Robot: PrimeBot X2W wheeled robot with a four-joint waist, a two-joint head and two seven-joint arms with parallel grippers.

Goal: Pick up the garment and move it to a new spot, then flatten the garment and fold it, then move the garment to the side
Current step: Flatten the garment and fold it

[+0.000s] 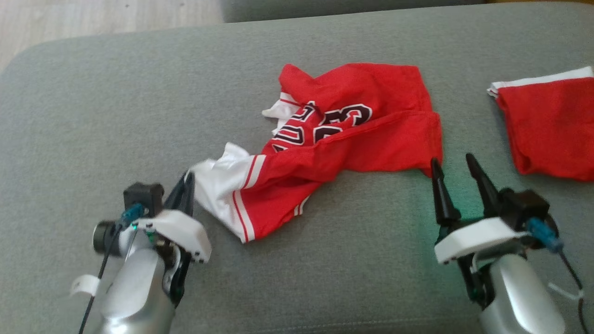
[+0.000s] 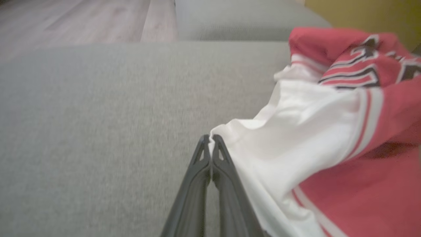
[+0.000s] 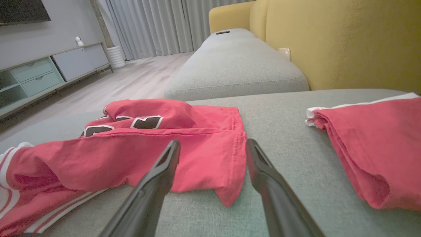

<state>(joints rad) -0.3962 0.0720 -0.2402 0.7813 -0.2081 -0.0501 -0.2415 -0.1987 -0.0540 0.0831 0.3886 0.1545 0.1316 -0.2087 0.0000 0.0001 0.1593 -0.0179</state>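
Note:
A crumpled red garment (image 1: pixel 352 134) with white trim and black lettering lies on the grey cushion (image 1: pixel 93 116). My left gripper (image 1: pixel 188 178) sits at the garment's near-left white corner. In the left wrist view its fingers (image 2: pixel 210 138) are pressed together, with a sliver of the white edge (image 2: pixel 296 131) caught between the tips. My right gripper (image 1: pixel 455 162) stands open just in front of the garment's red right corner. In the right wrist view its two fingers (image 3: pixel 213 144) straddle the hanging red hem (image 3: pixel 164 151) without closing on it.
A second red cloth (image 1: pixel 552 130) with a white edge lies folded at the cushion's right, also seen as a red fold (image 3: pixel 371 141) beside my right gripper. Another grey cushion (image 3: pixel 236 65) and a yellow sofa back (image 3: pixel 345 42) stand beyond. Wooden floor (image 1: pixel 93 23) shows at far left.

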